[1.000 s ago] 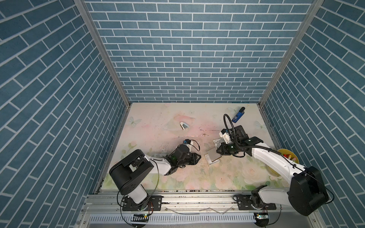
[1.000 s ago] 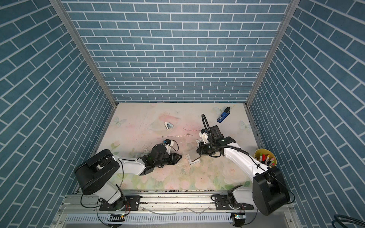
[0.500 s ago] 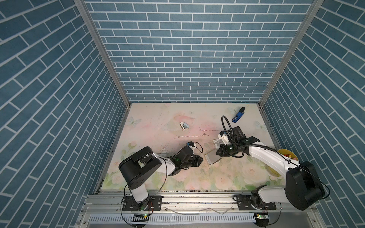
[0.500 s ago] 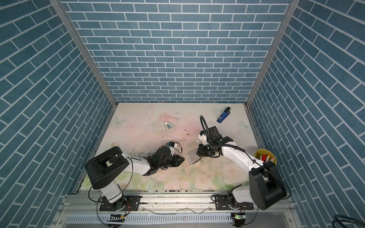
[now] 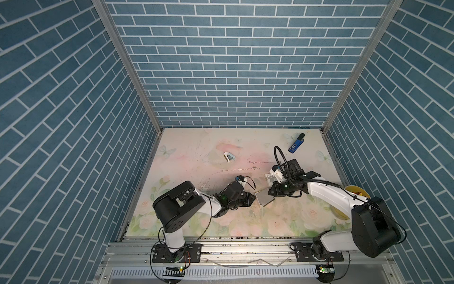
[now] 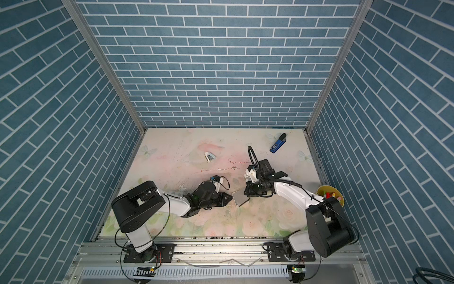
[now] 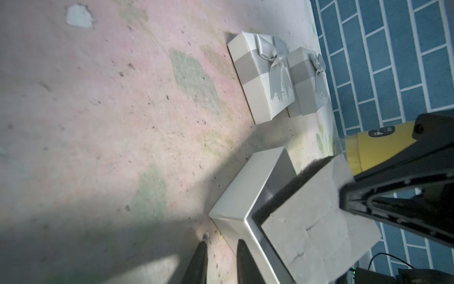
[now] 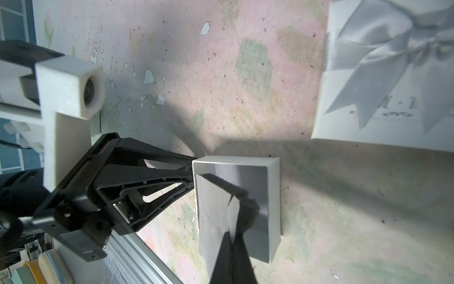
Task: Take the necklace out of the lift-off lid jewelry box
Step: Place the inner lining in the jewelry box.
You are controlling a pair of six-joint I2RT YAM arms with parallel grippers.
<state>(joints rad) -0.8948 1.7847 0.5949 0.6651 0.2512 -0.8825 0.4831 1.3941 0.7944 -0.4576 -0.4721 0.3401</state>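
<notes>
A: Where was the jewelry box [image 5: 264,198]?
B: Base sat open on the table [image 5: 186,152], abt mid-width, nearer the front edge than the back. Its lid [image 7: 260,76], w/ grey bow, lay off it, a bit further toward the back edge, touching or nearly touching a smaller bowed box [image 7: 307,81].
A: And the right gripper [image 8: 232,233]?
B: Pressed together on the foam insert [image 8: 213,209], pinching its edge. Insert was tilted, partly in the base, partly up over the wall.
A: The left gripper [image 7: 222,243]?
B: Low at the base's corner, fingers slightly spread, bare table btwn them. One tip was right at the outer wall; nothing held.
A: Necklace?
B: Couldn't tell for sure. A thin chain-like line [image 5: 235,169] lay on the table past the box, toward the centre. Too small to confirm.
</notes>
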